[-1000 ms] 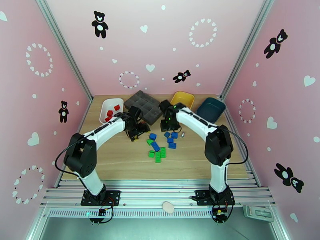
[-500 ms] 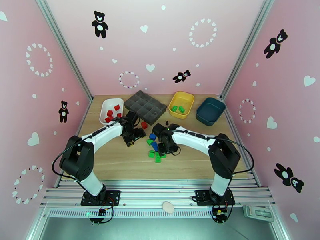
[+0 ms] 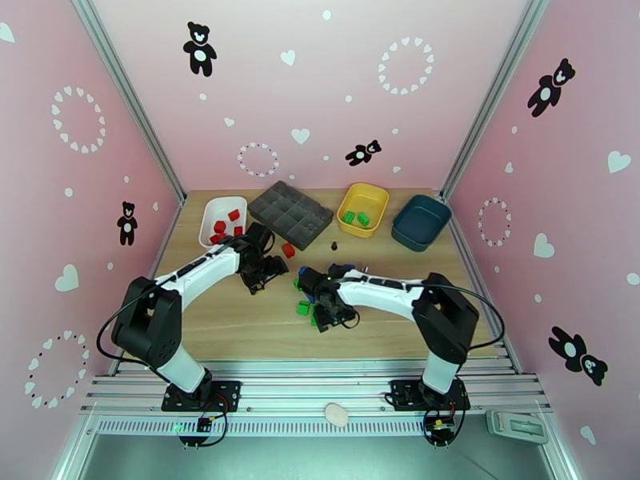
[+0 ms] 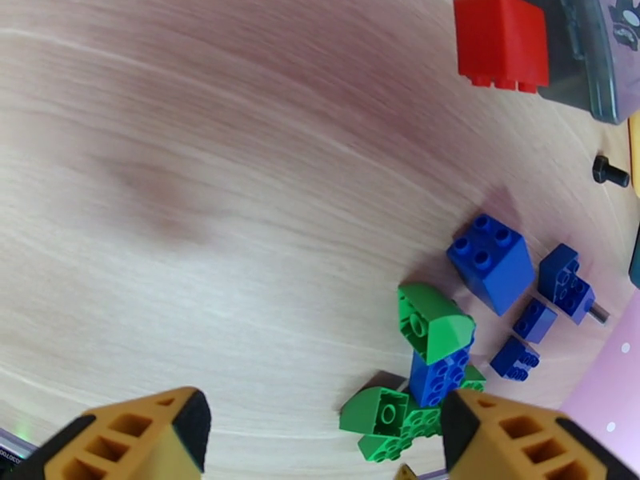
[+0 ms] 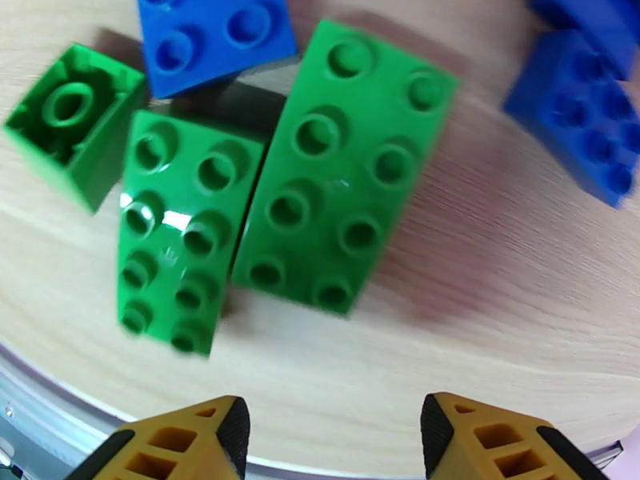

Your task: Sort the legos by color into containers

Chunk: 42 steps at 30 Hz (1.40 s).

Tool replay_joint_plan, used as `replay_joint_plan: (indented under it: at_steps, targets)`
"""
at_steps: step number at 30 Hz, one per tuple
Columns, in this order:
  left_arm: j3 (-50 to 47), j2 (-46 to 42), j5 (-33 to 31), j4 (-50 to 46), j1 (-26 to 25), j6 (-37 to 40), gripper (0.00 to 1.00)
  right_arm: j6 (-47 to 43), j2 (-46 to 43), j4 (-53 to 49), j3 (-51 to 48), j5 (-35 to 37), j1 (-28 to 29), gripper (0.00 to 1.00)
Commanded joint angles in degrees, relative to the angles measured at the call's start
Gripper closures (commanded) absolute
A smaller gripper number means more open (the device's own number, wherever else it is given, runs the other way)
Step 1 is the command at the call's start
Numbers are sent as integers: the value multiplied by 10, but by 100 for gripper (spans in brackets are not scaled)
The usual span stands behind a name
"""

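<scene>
— On the right gripper [image 5: 332, 446], what do the jaws hold?
— Nothing; they stand part open over a green brick [image 5: 344, 170] touching another of the same size on the tabletop [image 5: 480, 330].
— The danger?
— Closing may pinch both, or shove one into the blue brick [image 5: 212, 34]. On the left gripper [image 4: 324, 438], the jaws gape wide, empty.

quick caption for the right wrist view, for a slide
Right claw open above two long green legos lying side by side, blue legos beyond, on the wooden table.
</scene>
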Motion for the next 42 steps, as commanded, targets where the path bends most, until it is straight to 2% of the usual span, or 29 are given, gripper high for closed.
replay_joint_plan:
  at_steps: [1, 13, 23, 30, 36, 42]
  targets:
    - [-15, -29, 1, -1, 11, 11, 19, 16, 27, 8, 21, 4, 0, 38]
    - [-38, -58, 1, -8, 25, 19, 18, 17, 109, -12, 128, 6, 0, 38]
    - [-37, -55, 5, -6, 29, 22, 18, 36, 112, -11, 124, 8, -37, 42]
    - [-27, -45, 7, -8, 29, 24, 18, 10, 128, 5, 169, -27, -42, 37]
    - [-30, -44, 9, -6, 29, 24, 19, 8, 163, -36, 216, -8, -47, 36]
    - [-32, -44, 8, -6, 29, 23, 18, 12, 170, -45, 219, 0, -60, 38]
